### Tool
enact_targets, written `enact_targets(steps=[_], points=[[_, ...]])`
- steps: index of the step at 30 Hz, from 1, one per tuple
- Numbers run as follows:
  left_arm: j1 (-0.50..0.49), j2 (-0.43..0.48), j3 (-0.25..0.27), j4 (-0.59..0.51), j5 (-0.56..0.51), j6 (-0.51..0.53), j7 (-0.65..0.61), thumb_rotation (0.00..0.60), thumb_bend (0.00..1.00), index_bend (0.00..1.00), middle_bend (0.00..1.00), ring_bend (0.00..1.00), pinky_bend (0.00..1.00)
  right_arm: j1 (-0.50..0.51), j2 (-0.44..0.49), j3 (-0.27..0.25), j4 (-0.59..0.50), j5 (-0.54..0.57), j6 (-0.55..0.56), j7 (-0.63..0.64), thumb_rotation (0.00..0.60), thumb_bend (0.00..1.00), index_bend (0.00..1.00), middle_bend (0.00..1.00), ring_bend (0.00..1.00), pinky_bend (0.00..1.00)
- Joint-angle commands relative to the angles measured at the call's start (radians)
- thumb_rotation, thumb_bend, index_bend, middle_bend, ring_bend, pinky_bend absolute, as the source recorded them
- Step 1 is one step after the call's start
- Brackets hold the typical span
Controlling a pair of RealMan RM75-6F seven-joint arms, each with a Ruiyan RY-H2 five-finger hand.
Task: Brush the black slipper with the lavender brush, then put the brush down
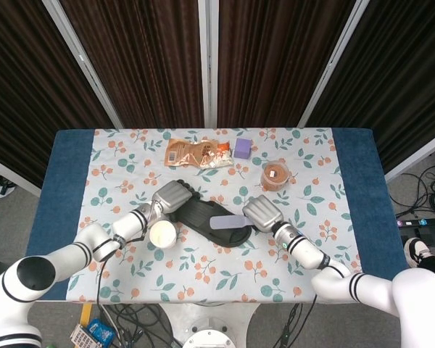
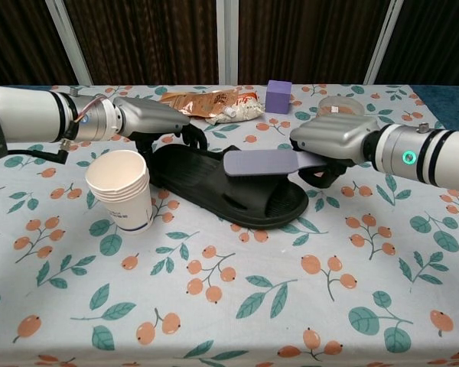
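A table with a floral cloth (image 1: 203, 275) holds a black slipper (image 1: 212, 220) near its middle. The robot's left hand (image 1: 172, 196) rests on the slipper's heel end, fingers curled down over it, gripping it in place. The right hand (image 1: 261, 213) holds the handle of a lavender brush (image 1: 230, 222), fingers wrapped around it, with the brush head lying flat across the slipper's strap, bristles down. A stack of white paper cups (image 2: 122, 189) stands just beside the left hand, near the slipper's heel. Further back lie an orange snack bag (image 1: 197, 153), a small purple block (image 1: 242, 148) and a round container of something brown (image 1: 275, 175)
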Motion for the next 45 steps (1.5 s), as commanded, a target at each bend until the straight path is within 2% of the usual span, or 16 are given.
enact_targets(steps=[1, 4, 8, 14, 18, 24, 29, 33, 38, 41, 45], points=[[0.000, 0.000, 0.000, 0.000, -0.001, 0.000, 0.002, 0.600, 0.18, 0.41, 0.43, 0.25, 0.22, -0.023, 0.045, -0.035, -0.052, -0.032, 0.005, 0.015, 0.600, 0.51, 1.00, 1.00, 1.00, 1.00], [0.000, 0.001, 0.002, -0.001, -0.002, -0.001, 0.006, 0.600, 0.18, 0.41, 0.43, 0.25, 0.22, -0.040, 0.094, -0.054, -0.106, -0.057, 0.019, 0.043, 0.600, 0.51, 1.00, 1.00, 1.00, 1.00], [-0.003, 0.002, 0.003, -0.006, -0.003, -0.004, 0.015, 0.600, 0.18, 0.41, 0.43, 0.25, 0.22, -0.043, 0.126, -0.022, -0.133, -0.079, 0.067, 0.089, 0.600, 0.51, 1.00, 1.00, 1.00, 1.00], [-0.004, 0.010, -0.002, -0.026, -0.010, -0.004, 0.034, 0.600, 0.18, 0.41, 0.43, 0.25, 0.22, 0.010, 0.047, 0.048, -0.043, -0.017, 0.016, 0.091, 0.600, 0.51, 1.00, 1.00, 1.00, 1.00], [-0.004, 0.014, -0.005, -0.034, -0.018, -0.007, 0.047, 0.600, 0.18, 0.41, 0.43, 0.25, 0.22, 0.042, -0.019, 0.058, 0.026, 0.005, -0.021, 0.056, 0.600, 0.51, 1.00, 1.00, 1.00, 1.00], [-0.003, 0.018, -0.010, -0.036, -0.029, -0.013, 0.056, 0.600, 0.18, 0.41, 0.43, 0.25, 0.22, 0.053, -0.030, 0.007, 0.020, 0.016, -0.077, -0.038, 0.600, 0.51, 1.00, 1.00, 1.00, 1.00], [-0.001, 0.021, -0.009, -0.037, -0.031, -0.012, 0.056, 0.600, 0.19, 0.41, 0.43, 0.25, 0.22, 0.016, 0.035, -0.048, -0.075, -0.001, -0.058, -0.076, 0.600, 0.51, 1.00, 1.00, 1.00, 1.00], [-0.002, 0.024, -0.010, -0.039, -0.030, -0.011, 0.059, 0.600, 0.18, 0.41, 0.43, 0.25, 0.22, -0.010, 0.082, -0.055, -0.132, -0.023, -0.013, -0.052, 0.600, 0.51, 1.00, 1.00, 1.00, 1.00], [-0.004, 0.024, -0.013, -0.046, -0.032, -0.010, 0.065, 0.600, 0.19, 0.41, 0.43, 0.25, 0.22, -0.007, 0.079, 0.014, -0.094, -0.020, 0.040, 0.032, 0.600, 0.51, 1.00, 1.00, 1.00, 1.00], [-0.005, 0.024, -0.013, -0.048, -0.034, -0.012, 0.070, 0.600, 0.18, 0.41, 0.43, 0.25, 0.22, 0.017, 0.035, 0.048, -0.022, 0.002, 0.022, 0.049, 0.600, 0.51, 1.00, 1.00, 1.00, 1.00], [-0.006, 0.024, -0.014, -0.048, -0.037, -0.017, 0.073, 0.600, 0.18, 0.41, 0.43, 0.25, 0.22, 0.051, -0.037, 0.064, 0.073, 0.023, -0.016, 0.026, 0.600, 0.51, 1.00, 1.00, 1.00, 1.00]])
